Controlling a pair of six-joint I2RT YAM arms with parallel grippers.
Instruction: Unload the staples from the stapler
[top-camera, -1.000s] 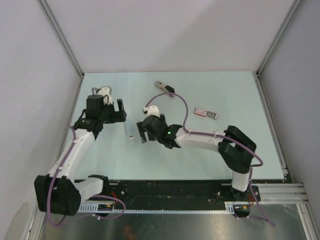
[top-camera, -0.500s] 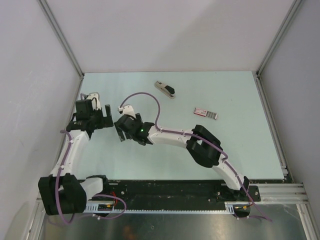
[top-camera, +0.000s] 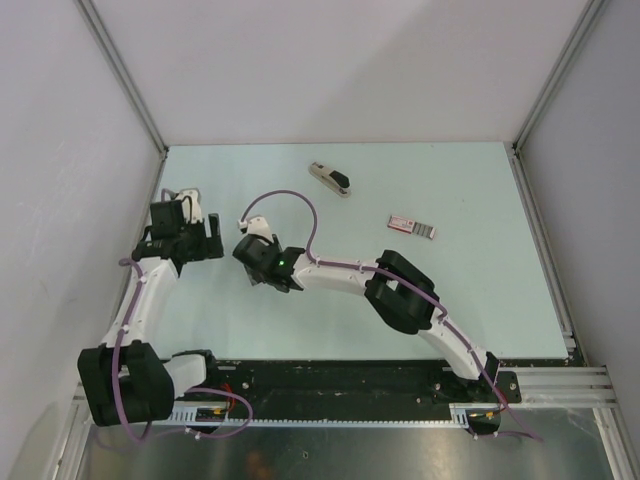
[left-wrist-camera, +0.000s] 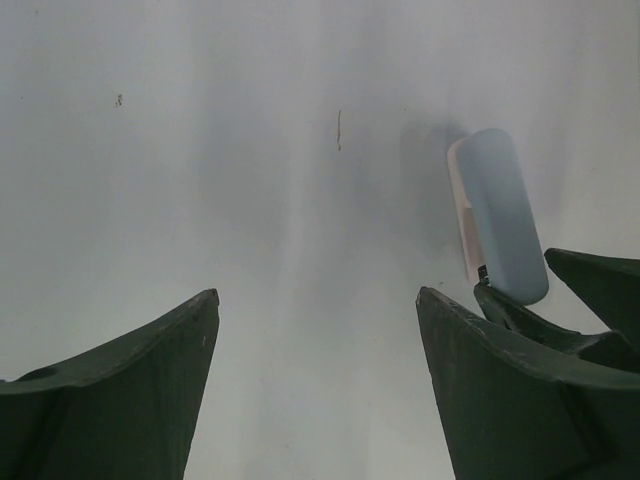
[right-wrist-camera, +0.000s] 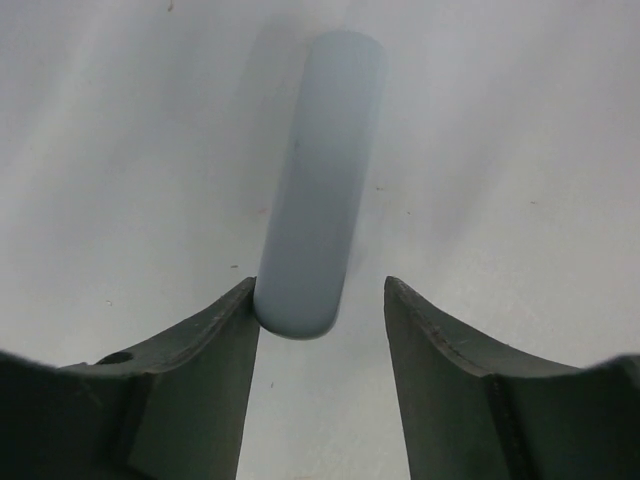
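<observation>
The stapler (top-camera: 330, 180), pale with a black upper part, lies alone at the back of the table, far from both grippers. My right gripper (top-camera: 250, 268) is open. In the right wrist view (right-wrist-camera: 320, 290) its jaws stand around the near end of a small pale blue-grey rounded bar (right-wrist-camera: 320, 180) that lies on the table and touches the left fingertip (right-wrist-camera: 235, 310). My left gripper (top-camera: 212, 240) is open and empty just left of it. In the left wrist view (left-wrist-camera: 317, 295) the bar (left-wrist-camera: 497, 212) shows to the right.
A flat pink-and-white box (top-camera: 411, 227) lies right of centre. The grey side walls stand close to the left arm. The right arm stretches low across the table's middle.
My right gripper has swung left from the table's centre to the small bar. My left gripper has drawn back to the left.
</observation>
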